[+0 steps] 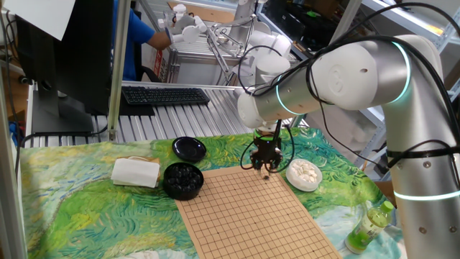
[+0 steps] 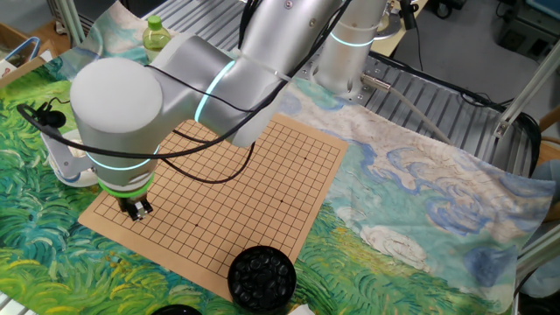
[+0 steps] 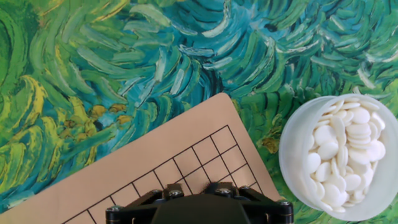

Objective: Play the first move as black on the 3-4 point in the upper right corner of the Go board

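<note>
While the fingers hover over the board's corner, they are nearly closed, though whether on a stone can't be told.

In the hand view the gripper is cut off by the bottom edge, so its fingertips and whatever sits between them stay out of sight (open or closed cannot be told there). It also covers the Go board grid beneath it. Just right of the board, the white bowl runs off the right edge. In both fixed views any stone at the fingers is too small to tell.
</note>
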You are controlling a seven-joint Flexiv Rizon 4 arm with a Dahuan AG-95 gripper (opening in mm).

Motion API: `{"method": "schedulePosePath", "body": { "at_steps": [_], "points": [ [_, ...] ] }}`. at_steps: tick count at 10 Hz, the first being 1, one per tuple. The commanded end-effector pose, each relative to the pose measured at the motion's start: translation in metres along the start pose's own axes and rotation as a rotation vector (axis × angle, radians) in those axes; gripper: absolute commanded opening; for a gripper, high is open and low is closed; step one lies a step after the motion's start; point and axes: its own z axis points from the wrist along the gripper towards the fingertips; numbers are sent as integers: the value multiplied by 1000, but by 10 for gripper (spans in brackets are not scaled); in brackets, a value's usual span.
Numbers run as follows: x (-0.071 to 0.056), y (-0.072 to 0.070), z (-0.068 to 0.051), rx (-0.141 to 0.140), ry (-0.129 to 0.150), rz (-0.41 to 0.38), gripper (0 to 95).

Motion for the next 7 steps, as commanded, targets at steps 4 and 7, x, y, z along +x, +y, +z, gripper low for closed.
{"method": "schedulePosePath", "body": {
  "at_steps": [4, 7],
  "points": [
    [-1, 1, 1, -4, 9, 2, 380],
    [-2, -7, -9, -114, 91, 41, 190]
  ]
}}
